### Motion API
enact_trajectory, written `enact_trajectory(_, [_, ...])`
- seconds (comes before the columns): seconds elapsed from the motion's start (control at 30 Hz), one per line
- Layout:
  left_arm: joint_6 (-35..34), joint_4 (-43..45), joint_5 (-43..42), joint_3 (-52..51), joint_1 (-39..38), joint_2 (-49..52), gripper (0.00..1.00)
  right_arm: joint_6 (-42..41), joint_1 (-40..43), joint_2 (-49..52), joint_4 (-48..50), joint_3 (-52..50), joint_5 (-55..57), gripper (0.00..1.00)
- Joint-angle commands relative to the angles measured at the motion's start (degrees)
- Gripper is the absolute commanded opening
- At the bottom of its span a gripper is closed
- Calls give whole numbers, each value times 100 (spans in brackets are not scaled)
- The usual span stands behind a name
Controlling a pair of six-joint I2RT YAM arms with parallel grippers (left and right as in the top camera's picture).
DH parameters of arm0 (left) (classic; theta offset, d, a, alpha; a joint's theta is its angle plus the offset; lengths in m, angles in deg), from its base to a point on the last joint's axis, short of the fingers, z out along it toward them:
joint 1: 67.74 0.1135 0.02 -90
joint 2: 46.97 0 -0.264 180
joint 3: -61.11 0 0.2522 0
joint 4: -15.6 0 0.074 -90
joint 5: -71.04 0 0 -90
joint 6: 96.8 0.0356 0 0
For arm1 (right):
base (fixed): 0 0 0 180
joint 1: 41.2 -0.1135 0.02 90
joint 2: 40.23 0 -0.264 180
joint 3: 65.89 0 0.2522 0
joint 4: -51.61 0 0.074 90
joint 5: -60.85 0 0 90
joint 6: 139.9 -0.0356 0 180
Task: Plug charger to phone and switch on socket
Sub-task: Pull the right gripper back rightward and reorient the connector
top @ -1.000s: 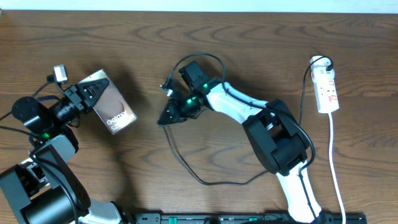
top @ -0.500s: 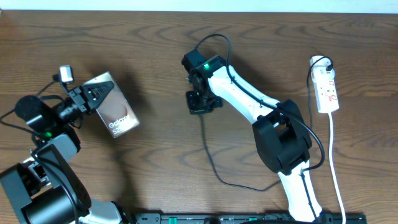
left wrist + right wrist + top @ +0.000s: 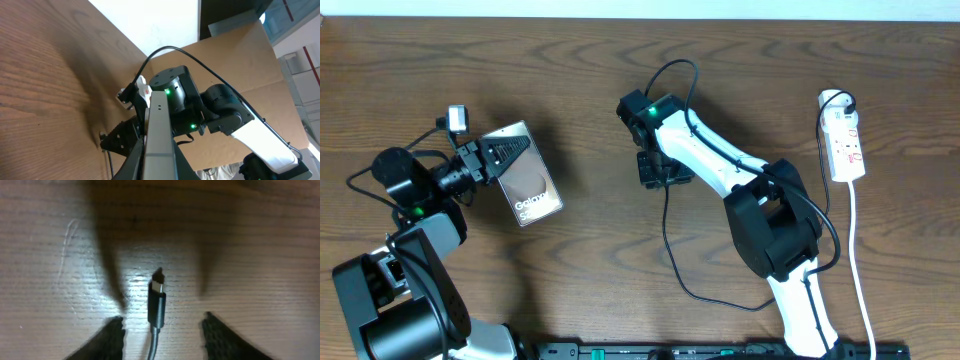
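Left pincer (image 3: 483, 160) grips the phone (image 3: 523, 186); the charger (image 3: 157, 305) lies loose.
Clamped shut, it holds the phone tilted, probably offering its port. The right pincer (image 3: 162, 319) gapes empty. Only its wrist view shows the plug tip flat on the worktop (image 3: 250, 240) between its fingers. The socket (image 3: 846, 140) sits far right.

Robotics test bench, apparently in a lab or workshop: two robot arms, both white and black, rise from the near edge of a dark wood-grain tabletop (image 3: 570, 70) beside a black rail (image 3: 720, 351). A white power strip (image 3: 846, 145) lies on the robot's right. The left wrist view shows a plain white wall (image 3: 165, 20) and a sheet of brown cardboard (image 3: 240, 65) beyond the tabletop.
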Motion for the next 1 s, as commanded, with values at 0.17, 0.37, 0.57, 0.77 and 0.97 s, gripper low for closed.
enact_trajectory(0.17, [144, 48, -37, -22, -13, -52, 7, -415, -28, -92, -35, -131, -391, 58])
enact_trajectory(0.37, [251, 46, -35, -22, -13, -52, 7, -533, -31, -85, 649, -675, -623, 64])
enact_trajectory(0.57, [293, 46, -33, -22, -13, -52, 7, -553, -28, -85, 955, -955, -645, 60])
enact_trajectory(0.77, [293, 46, -33, -22, -13, -52, 7, -553, -20, -85, 920, -957, -649, 33])
enact_trajectory(0.97, [319, 46, -33, -22, -13, -52, 7, -560, -26, -85, 776, -962, -647, 19])
